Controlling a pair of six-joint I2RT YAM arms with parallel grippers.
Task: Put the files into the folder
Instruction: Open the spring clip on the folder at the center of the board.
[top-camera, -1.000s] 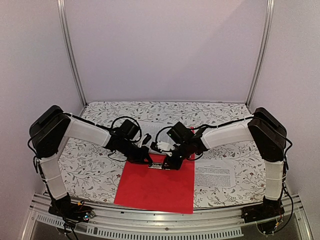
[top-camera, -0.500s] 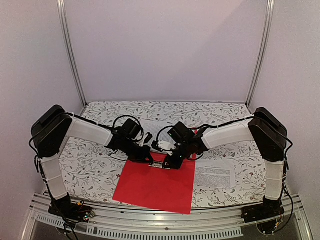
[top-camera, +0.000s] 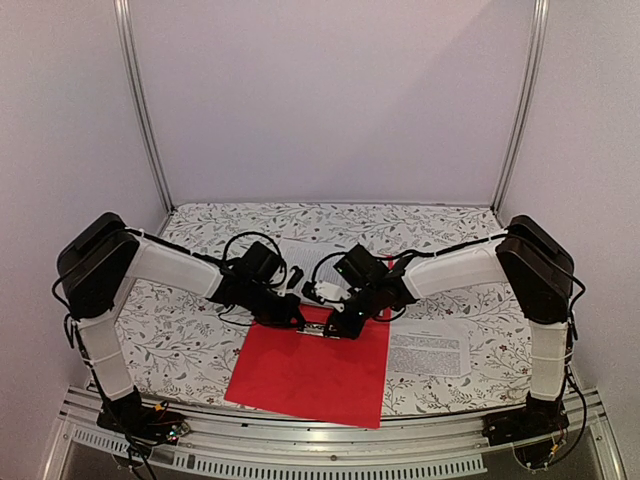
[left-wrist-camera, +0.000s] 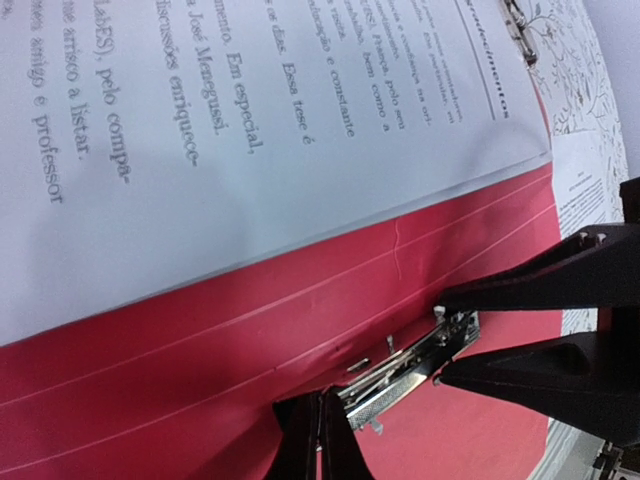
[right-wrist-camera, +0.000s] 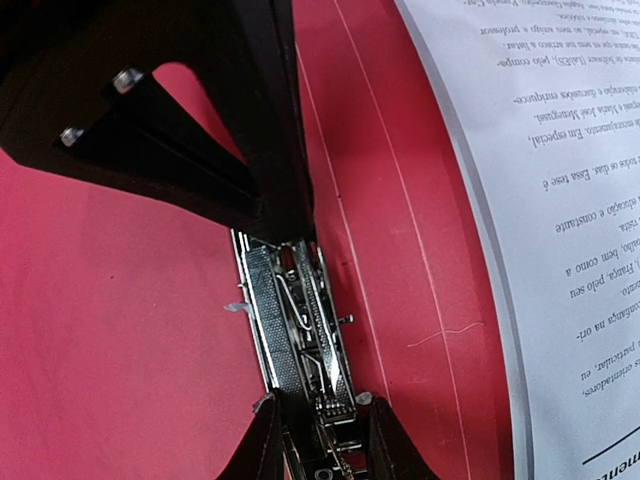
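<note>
The red folder (top-camera: 310, 375) lies open on the table, with its metal clip (top-camera: 320, 327) near its middle. White printed files (top-camera: 308, 256) lie just behind the clip, overlapping the red flap (left-wrist-camera: 200, 340). My left gripper (top-camera: 297, 322) is shut, fingers pressed together, with its tips at the left end of the clip (left-wrist-camera: 415, 360). My right gripper (top-camera: 340, 325) straddles the other end of the clip (right-wrist-camera: 295, 320), one finger against each side. The files also show in the left wrist view (left-wrist-camera: 250, 120) and the right wrist view (right-wrist-camera: 560, 150).
Another printed sheet (top-camera: 428, 350) lies on the floral tablecloth (top-camera: 180, 340) right of the folder. Black cables (top-camera: 240, 245) loop behind the left wrist. Metal posts (top-camera: 140, 110) and grey walls enclose the back and sides. The table's front rail (top-camera: 320, 445) runs below the folder.
Both grippers have shifted slightly at the clip. The folder's near edge has turned a little to the left. Nothing was picked up or let go.
</note>
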